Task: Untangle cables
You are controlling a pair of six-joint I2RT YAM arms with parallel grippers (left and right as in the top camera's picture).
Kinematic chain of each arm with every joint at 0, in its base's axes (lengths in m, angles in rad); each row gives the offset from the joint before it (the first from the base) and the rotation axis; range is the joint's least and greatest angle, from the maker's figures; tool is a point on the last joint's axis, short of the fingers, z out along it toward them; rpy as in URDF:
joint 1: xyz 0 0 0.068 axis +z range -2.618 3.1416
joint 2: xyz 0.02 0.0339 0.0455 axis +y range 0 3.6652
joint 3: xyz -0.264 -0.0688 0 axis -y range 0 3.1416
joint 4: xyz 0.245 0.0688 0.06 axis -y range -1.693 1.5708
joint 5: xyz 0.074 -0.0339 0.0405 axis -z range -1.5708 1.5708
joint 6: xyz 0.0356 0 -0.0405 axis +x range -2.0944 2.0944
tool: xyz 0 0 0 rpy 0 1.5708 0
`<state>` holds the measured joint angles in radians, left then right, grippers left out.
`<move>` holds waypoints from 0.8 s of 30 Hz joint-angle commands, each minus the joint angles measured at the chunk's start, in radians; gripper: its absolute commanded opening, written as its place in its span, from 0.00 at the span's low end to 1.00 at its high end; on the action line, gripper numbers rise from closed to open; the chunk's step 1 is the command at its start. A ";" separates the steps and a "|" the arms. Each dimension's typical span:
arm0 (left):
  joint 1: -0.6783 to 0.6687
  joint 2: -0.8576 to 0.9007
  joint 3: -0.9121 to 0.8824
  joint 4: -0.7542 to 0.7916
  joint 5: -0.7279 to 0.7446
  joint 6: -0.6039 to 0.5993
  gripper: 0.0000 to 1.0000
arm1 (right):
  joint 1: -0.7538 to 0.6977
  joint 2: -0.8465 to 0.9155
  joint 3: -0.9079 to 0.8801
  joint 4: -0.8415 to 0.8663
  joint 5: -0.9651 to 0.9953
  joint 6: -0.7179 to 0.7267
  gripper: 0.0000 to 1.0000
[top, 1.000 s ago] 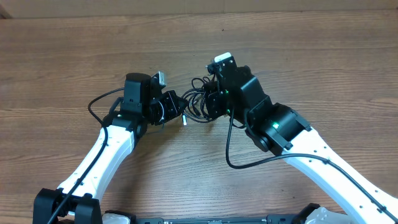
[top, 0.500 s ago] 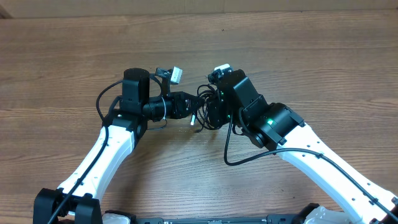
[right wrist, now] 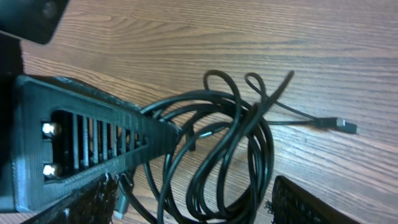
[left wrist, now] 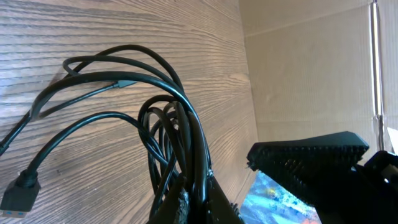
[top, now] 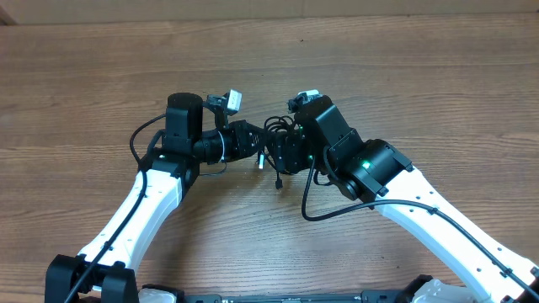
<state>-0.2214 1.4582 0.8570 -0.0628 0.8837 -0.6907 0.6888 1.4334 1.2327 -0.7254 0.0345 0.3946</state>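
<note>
The cables (left wrist: 194, 146) form one looped black bundle near the centre of the wooden table (top: 438, 76), between the two arms, which meet there tip to tip. The left gripper (top: 255, 150) reaches in from the left and is closed on the bundle. In the left wrist view several strands run together and are pinched between its fingertips (left wrist: 180, 208) at the bottom edge of the frame. From that pinch the loops fan out to the left over the wood grain, and one strand ends in a dark plug (left wrist: 18, 194) at the lower left. The right gripper (top: 283, 154) comes in from the right and stands open. In the right wrist view its two fingers (right wrist: 305, 202) sit wide apart at the lower corners, and the coiled part of the bundle lies in the gap between them. It cannot be told whether either finger touches a strand. The slatted black finger (right wrist: 93, 146) of the left gripper enters that same view from the left and meets the bundle at its left side. A single thin strand leaves the coil to the right and ends in a small plug (right wrist: 343, 125) hanging above the table, apart from both grippers. In the overhead view another short strand end (top: 278, 180) lies on the near side of the bundle.
</note>
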 commanded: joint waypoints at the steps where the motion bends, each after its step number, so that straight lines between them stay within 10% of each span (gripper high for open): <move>1: -0.002 -0.005 0.008 0.003 -0.024 -0.020 0.04 | 0.000 -0.017 0.031 -0.015 0.099 0.109 0.82; 5: -0.002 -0.005 0.008 -0.035 -0.053 -0.020 0.05 | 0.000 -0.018 0.031 -0.026 0.140 0.149 1.00; 15: -0.002 -0.005 0.008 -0.038 -0.052 -0.008 0.04 | -0.047 -0.018 0.031 -0.203 0.339 0.552 1.00; 24: -0.002 -0.005 0.008 -0.013 0.052 0.106 0.04 | -0.285 -0.018 0.031 -0.327 0.135 0.484 1.00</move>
<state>-0.2214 1.4582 0.8570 -0.0853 0.8452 -0.6659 0.4488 1.4334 1.2362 -1.0584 0.2790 0.9314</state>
